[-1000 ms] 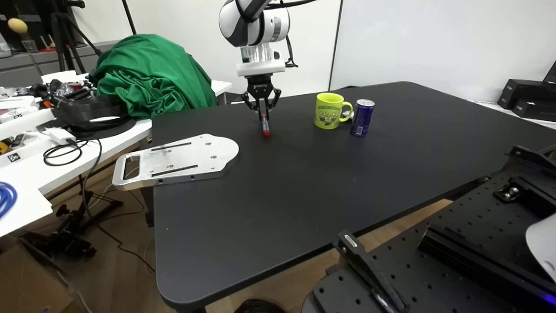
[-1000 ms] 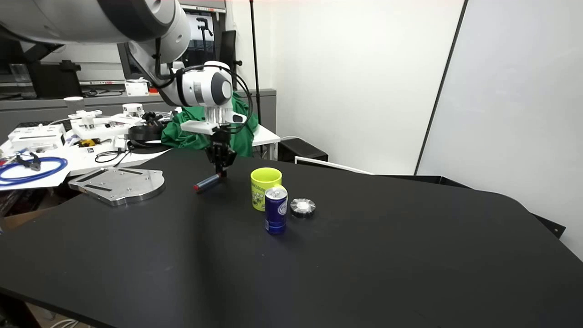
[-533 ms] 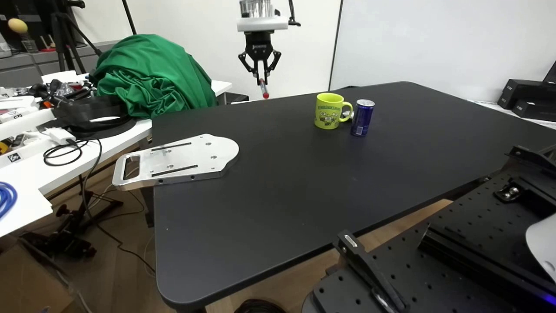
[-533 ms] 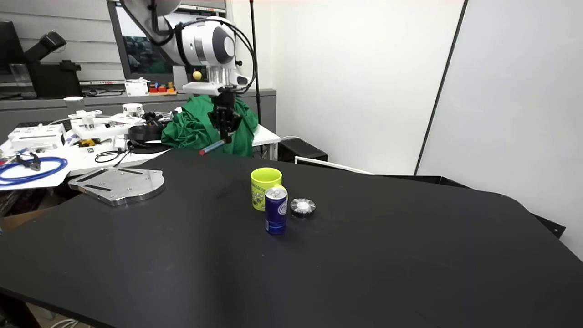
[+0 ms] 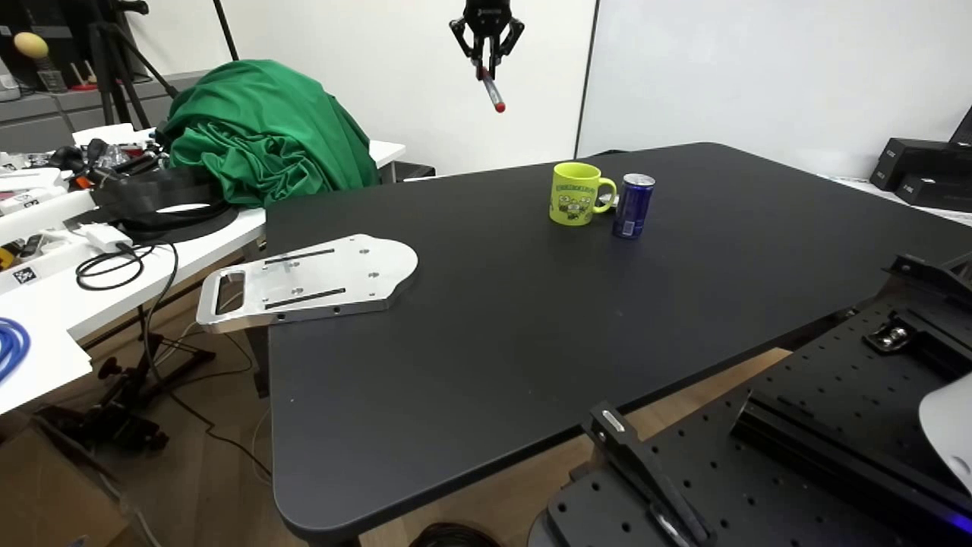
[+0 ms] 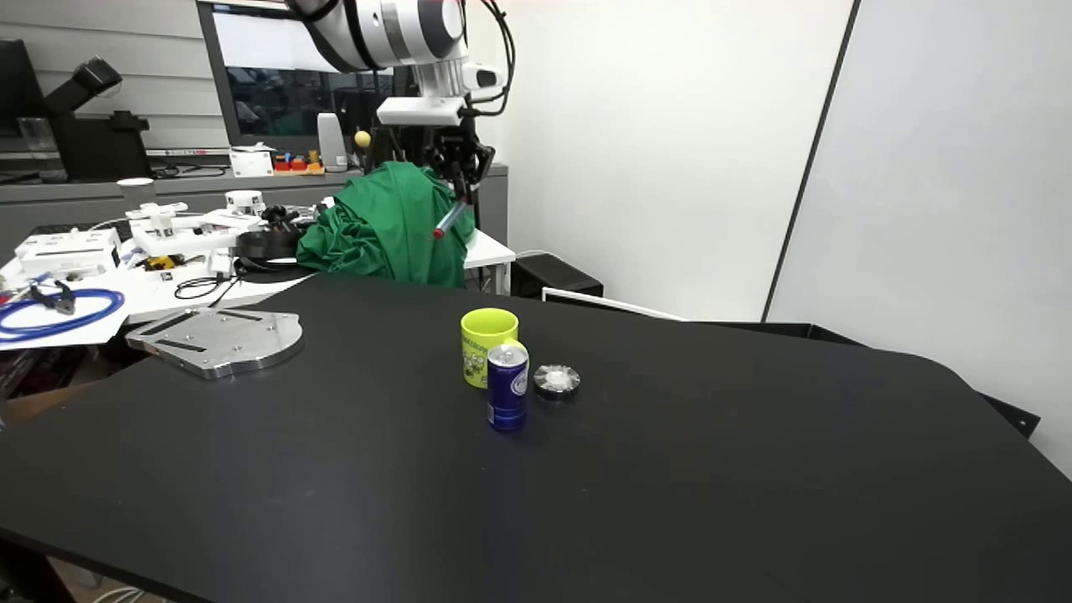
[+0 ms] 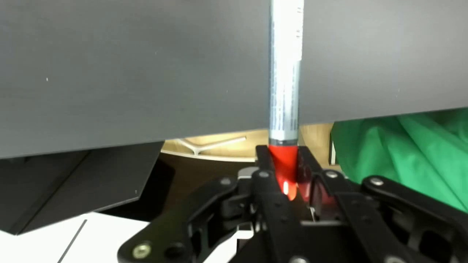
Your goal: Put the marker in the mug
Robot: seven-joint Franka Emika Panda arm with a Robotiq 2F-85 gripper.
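Note:
The marker has a grey barrel and red ends; it shows in both exterior views [image 5: 493, 93] [image 6: 450, 219] and in the wrist view [image 7: 285, 80]. My gripper [image 5: 484, 74] is shut on one red end of it, and the fingers flank that end in the wrist view [image 7: 282, 157]. The marker slants down and outward from the fingertips, high above the table. The yellow-green mug [image 5: 573, 196] stands upright on the black table, lower and to the right of my gripper in both exterior views [image 6: 488, 333]. The mug is out of the wrist view.
A dark blue can [image 5: 633, 207] stands close beside the mug on its handle side. A small round silver-topped disc [image 6: 557, 381] lies near the can. A silver metal plate [image 5: 334, 277] lies at the table's edge. Green cloth [image 6: 402, 234] covers something on a white side table.
The marker has been lifted off the table in my gripper. The gripper has risen well above the table and then shifted right in both exterior views. The mug and can have not moved.

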